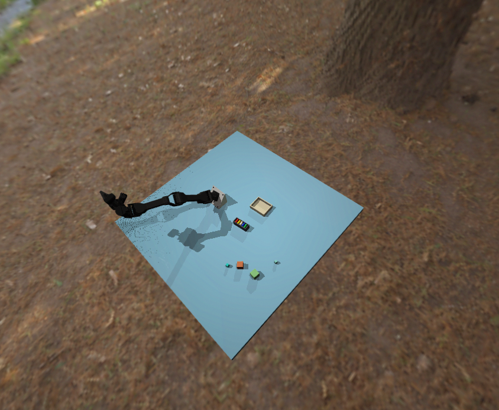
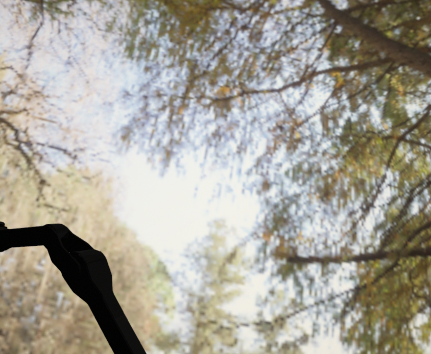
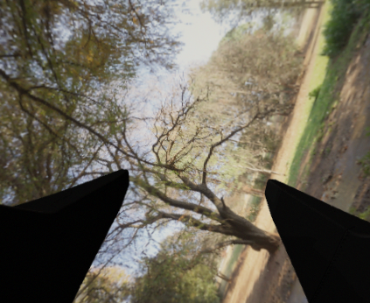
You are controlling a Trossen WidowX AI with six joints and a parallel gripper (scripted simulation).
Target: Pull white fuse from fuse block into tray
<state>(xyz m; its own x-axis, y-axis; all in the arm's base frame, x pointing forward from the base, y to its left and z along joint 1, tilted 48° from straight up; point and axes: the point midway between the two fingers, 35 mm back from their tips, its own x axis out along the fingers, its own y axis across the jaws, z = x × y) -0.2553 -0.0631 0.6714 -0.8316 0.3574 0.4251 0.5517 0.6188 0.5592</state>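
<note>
The black fuse block [image 1: 246,229] lies near the middle of the blue mat in the top view, with a row of small coloured fuses in it. The white fuse [image 1: 241,223] appears around the middle of the row, between yellow and blue ones; it is very small here. The beige tray [image 1: 261,206] is empty and stands a little beyond the block, up and right. My gripper [image 1: 104,194] [image 3: 197,181] is open and empty, raised far off to the left of the block. The wrist view shows its two black fingers wide apart, with only trees and sky between them.
The arm's base plate [image 1: 219,197] is left of the tray. An orange block [image 1: 239,264], a green block [image 1: 254,273], a small teal cube [image 1: 227,264] and a tiny pale piece [image 1: 275,262] lie below the fuse block. The exterior view shows only the arm [image 2: 94,274] against trees and sky.
</note>
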